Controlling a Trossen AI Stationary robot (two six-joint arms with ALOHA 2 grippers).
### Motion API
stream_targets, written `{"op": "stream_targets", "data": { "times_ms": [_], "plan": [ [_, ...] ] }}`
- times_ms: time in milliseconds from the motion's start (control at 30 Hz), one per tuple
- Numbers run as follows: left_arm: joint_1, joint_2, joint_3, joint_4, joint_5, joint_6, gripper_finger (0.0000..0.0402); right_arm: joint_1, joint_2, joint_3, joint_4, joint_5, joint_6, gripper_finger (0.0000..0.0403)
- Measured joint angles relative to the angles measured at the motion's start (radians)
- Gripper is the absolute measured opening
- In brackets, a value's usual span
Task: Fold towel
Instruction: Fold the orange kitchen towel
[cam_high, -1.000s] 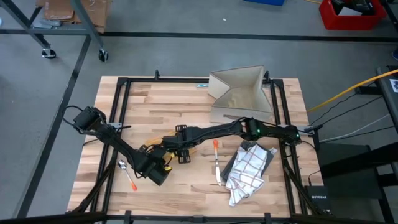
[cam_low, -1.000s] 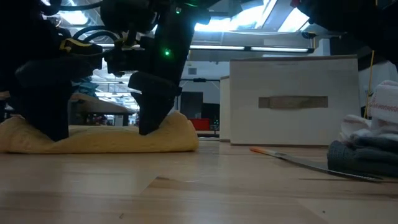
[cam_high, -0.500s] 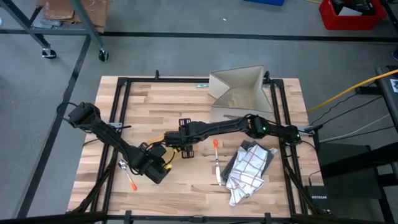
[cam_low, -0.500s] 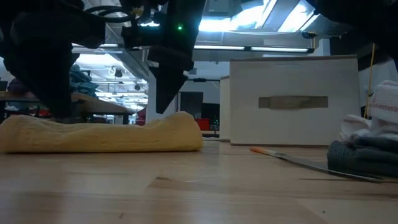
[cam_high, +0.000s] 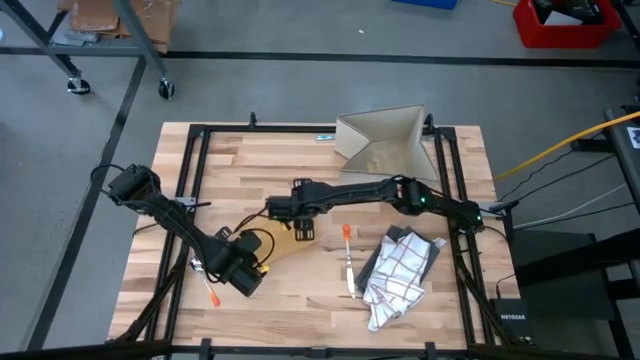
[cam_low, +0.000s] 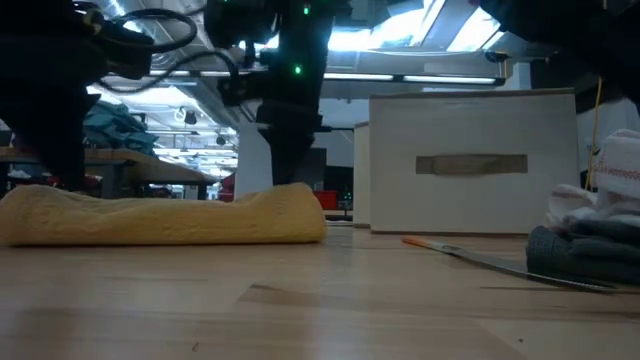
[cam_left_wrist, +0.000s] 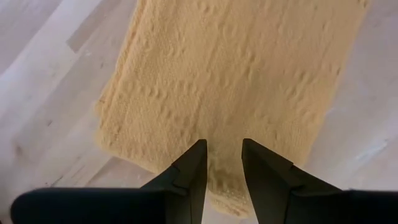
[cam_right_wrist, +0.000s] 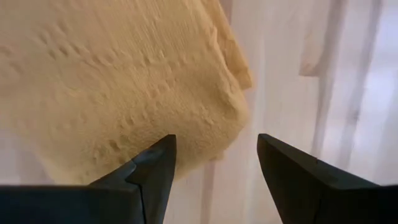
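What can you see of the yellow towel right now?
The yellow towel is a thick, nubby terry cloth, folded into a low flat bundle lying on the wooden table, left of centre. One end bulges where the layers round over. The left end effector has its fingers narrowly apart over one edge; whether they pinch the cloth is unclear. The right end effector hovers open above the other end, not touching.
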Motion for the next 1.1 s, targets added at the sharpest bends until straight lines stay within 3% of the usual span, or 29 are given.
{"op": "stream_targets", "data": {
  "times_ms": [200,500,900,1100],
  "plan": [
    [-0.018,0.0,-0.007,0.018,0.0,-0.004,0.0094,-0.023,-0.001,-0.081,0.053,-0.06,0.002,0.023],
    [-0.022,0.002,-0.122,0.218,-0.001,-0.019,0.0094,-0.027,-0.004,-0.174,0.13,-0.066,0.003,0.023],
    [-0.021,0.002,-0.134,0.275,-0.003,-0.122,0.0085,-0.027,-0.002,-0.147,0.073,-0.072,0.0,0.023],
    [-0.021,-0.003,-0.06,0.273,-0.008,-0.026,0.0049,-0.026,0.001,-0.01,-0.083,-0.073,0.0,0.023]
  ]
}}
